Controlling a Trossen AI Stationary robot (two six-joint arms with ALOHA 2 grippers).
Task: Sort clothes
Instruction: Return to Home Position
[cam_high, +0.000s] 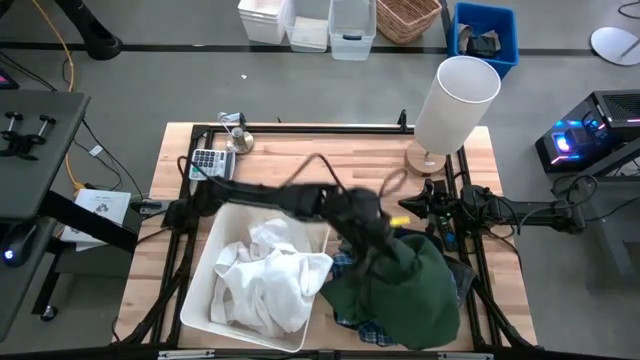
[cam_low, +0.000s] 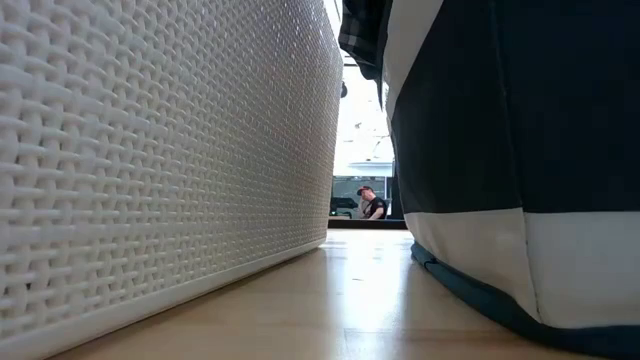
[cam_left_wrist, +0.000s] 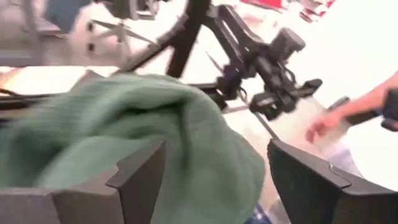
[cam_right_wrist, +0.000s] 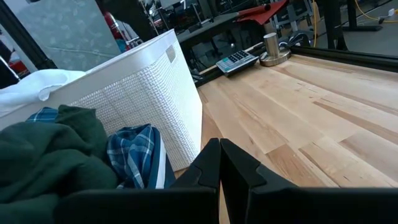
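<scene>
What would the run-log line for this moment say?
left gripper: open, over green garment | right gripper: shut, at table's right | white garments: in white bin | green garment: atop navy bin

Workshop, pale wood table in the middle, clutter all round.

Grey floor runs under everything here, and on it sits the wooden table, light boards with a black rail round the edge. At its far edge a tall white lamp stands on a round wooden base, and at the other far corner a calculator lies beside a small metal piece. Beyond the table, lined up on the floor: white and clear storage boxes, a wicker basket, a blue crate. A black desk stands off one side and a computer case glows blue and pink off the other. Far back, in bright light, a person shows, too small to tell more.
</scene>
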